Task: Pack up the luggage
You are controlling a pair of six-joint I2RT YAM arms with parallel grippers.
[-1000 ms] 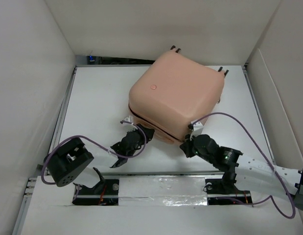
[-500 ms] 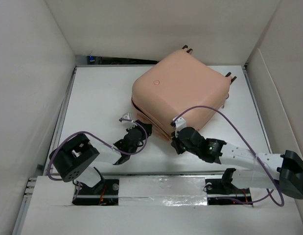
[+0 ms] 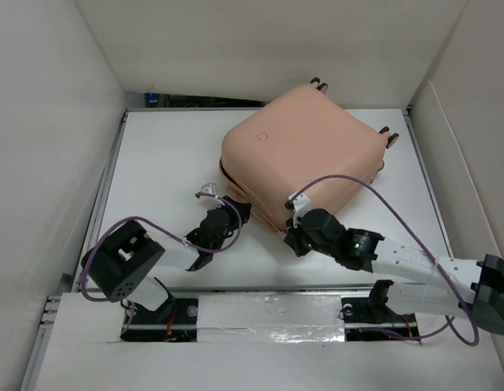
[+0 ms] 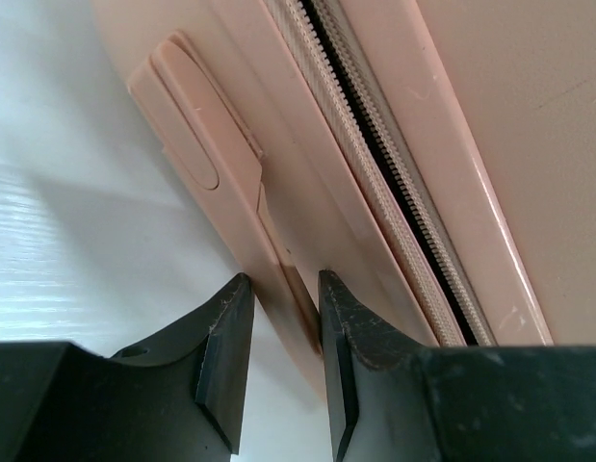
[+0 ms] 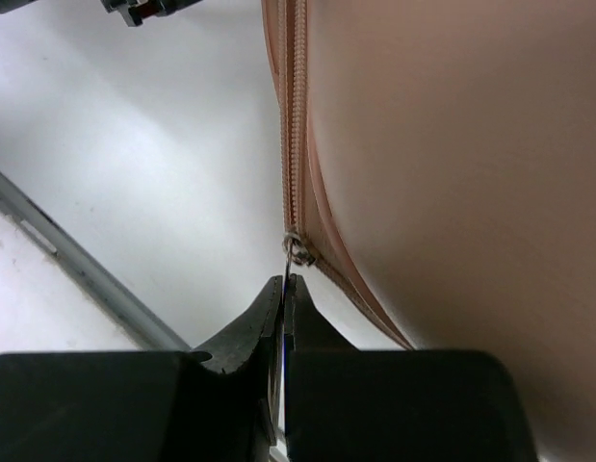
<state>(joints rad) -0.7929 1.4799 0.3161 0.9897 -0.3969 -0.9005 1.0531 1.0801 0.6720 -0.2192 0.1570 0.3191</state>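
Right gripper point(image 5: 284, 289): jaws pinched tight on the metal zipper pull point(image 5: 296, 252). Left gripper point(image 4: 283, 298): jaws closed around the side handle point(image 4: 196, 125), beside the zipper point(image 4: 375, 144). Since a second ago the luggage point(image 3: 304, 147) has swung clockwise in the top view and drifted right; the right gripper has slid left along the seam. The luggage lies flat on the bench point(image 3: 162, 155), right of centre. Its long axis runs near-left to far-right, with the wheels point(image 3: 318, 82) pointing far-right.
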